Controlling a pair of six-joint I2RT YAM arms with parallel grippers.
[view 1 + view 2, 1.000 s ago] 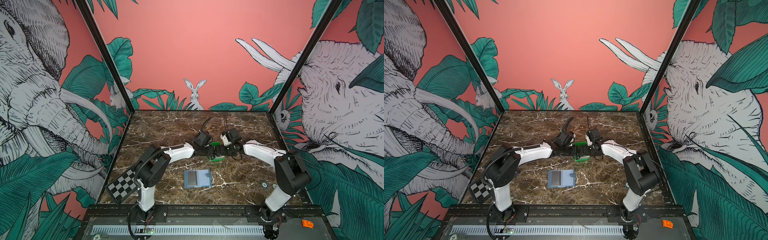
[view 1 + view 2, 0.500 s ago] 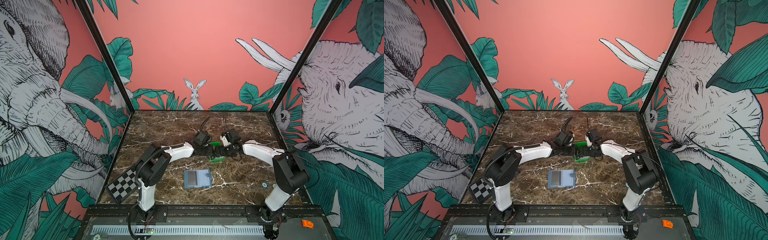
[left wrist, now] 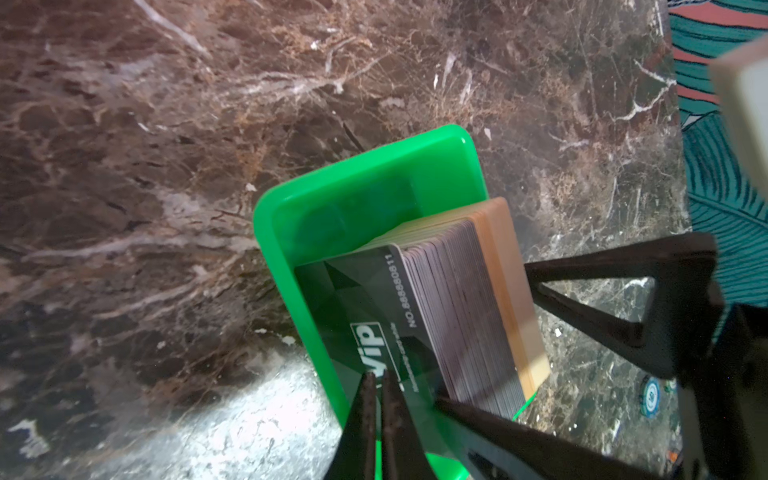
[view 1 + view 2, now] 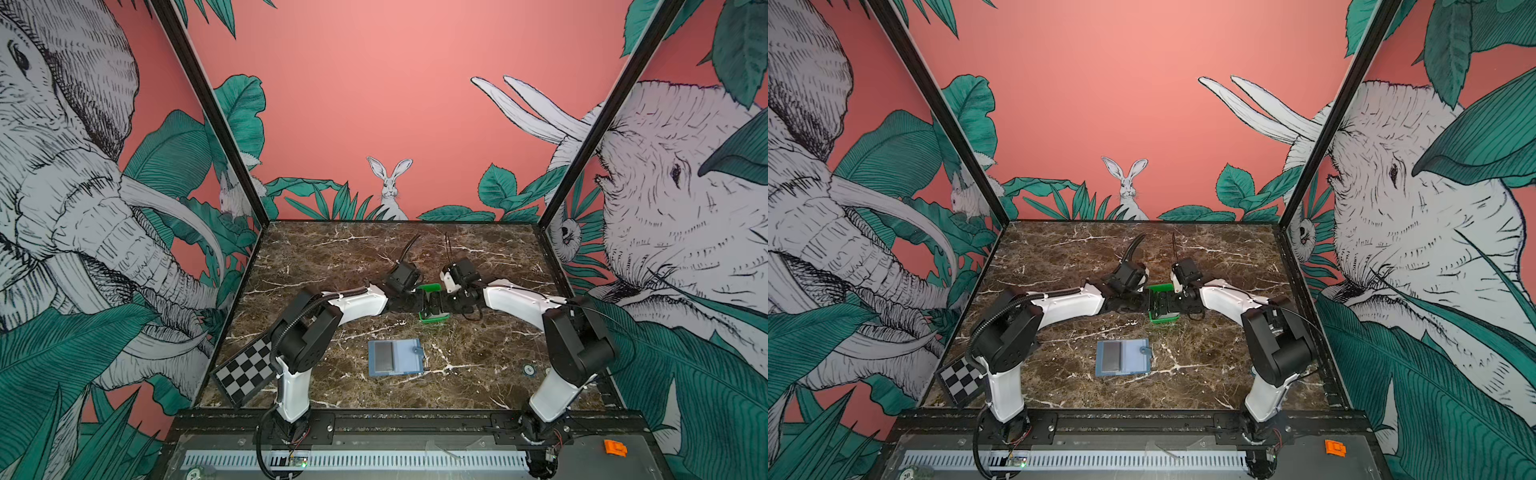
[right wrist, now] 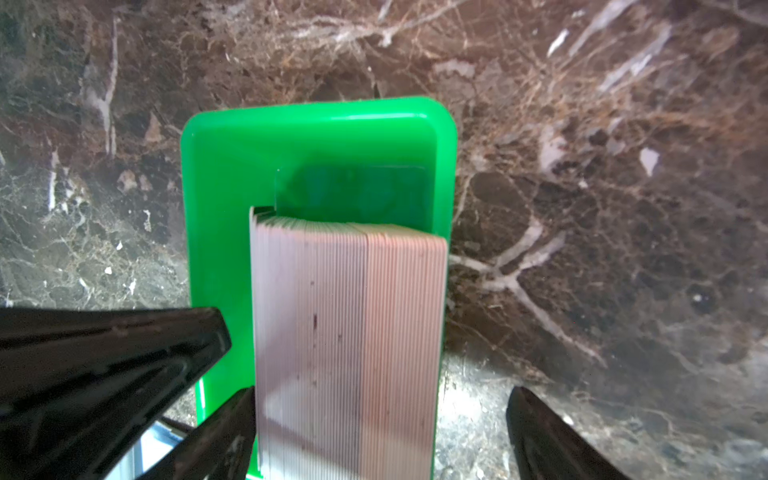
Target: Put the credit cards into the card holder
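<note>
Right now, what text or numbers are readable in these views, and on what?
"ViP": black card in the green tray.
"NO." plus digits, not surely readable: same card.
Fine print beside it: blurred.
"20": round sticker at the rig's front edge.
Blue token: too small.

Left tool (image 3: 376, 376) seemingly pinched; right tool (image 5: 381, 415) wide.
</note>
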